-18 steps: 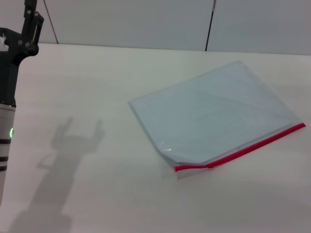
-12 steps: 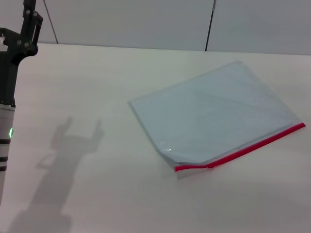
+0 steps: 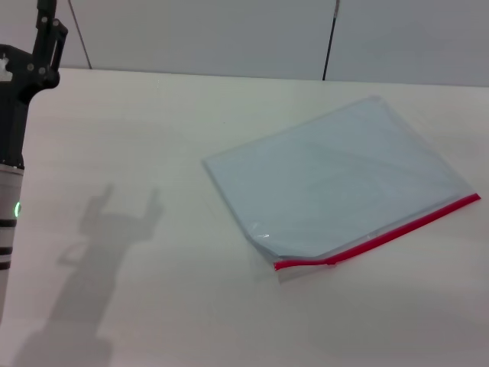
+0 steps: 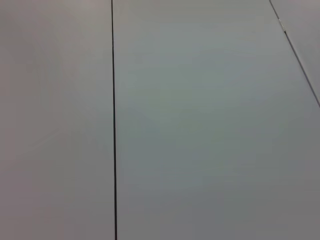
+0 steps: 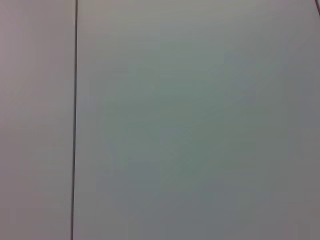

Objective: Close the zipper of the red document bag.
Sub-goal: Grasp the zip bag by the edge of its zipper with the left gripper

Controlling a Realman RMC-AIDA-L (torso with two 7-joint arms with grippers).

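Observation:
The red-zippered document bag point(image 3: 336, 172) lies flat on the white table point(image 3: 153, 130), right of centre in the head view, turned at an angle. It is a translucent pale-blue pouch. Its zipper point(image 3: 378, 238) is a thin bright-red strip along the edge nearest me, running from the near corner up to the right. The strip kinks slightly close to that near corner. My left gripper point(image 3: 34, 57) is raised at the far left edge, well apart from the bag and partly cut off by the frame. My right gripper is out of view. Both wrist views show only a blank wall.
The left arm's shadow point(image 3: 99, 245) falls on the table left of the bag. A grey wall with thin dark seams point(image 3: 328, 38) stands behind the table's far edge. The bag's right corner reaches the edge of the head view.

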